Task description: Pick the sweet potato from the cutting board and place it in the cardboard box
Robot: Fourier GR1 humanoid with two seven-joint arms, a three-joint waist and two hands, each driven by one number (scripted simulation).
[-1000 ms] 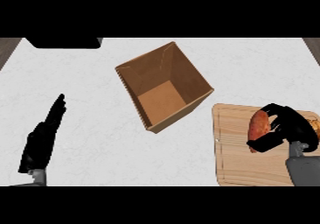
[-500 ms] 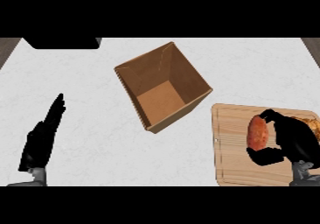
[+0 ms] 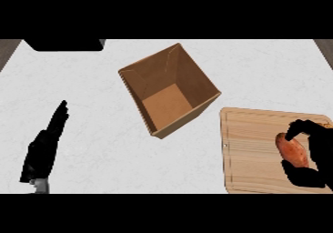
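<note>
Here, grasp on sweet potato (image 3: 293, 151), at cutting board's (image 3: 253, 150) right side.
Right hand (image 3: 318, 154) is curled round it; left hand (image 3: 45, 145) rests flat, fingers straight. A straight lift is advised before anything is carried toward the cardboard box (image 3: 168, 95), well apart.

Each robot hand, left (image 3: 43, 152) and right (image 3: 321, 154), is matte black with slender fingers.

The counter (image 3: 95, 91) is seen as white with faint grey marbling. The cardboard box (image 3: 169, 88) is brown, its floor lighter. Pale wood grain is shown on the cutting board (image 3: 253, 136); the sweet potato (image 3: 293, 152) appears orange-brown.
</note>
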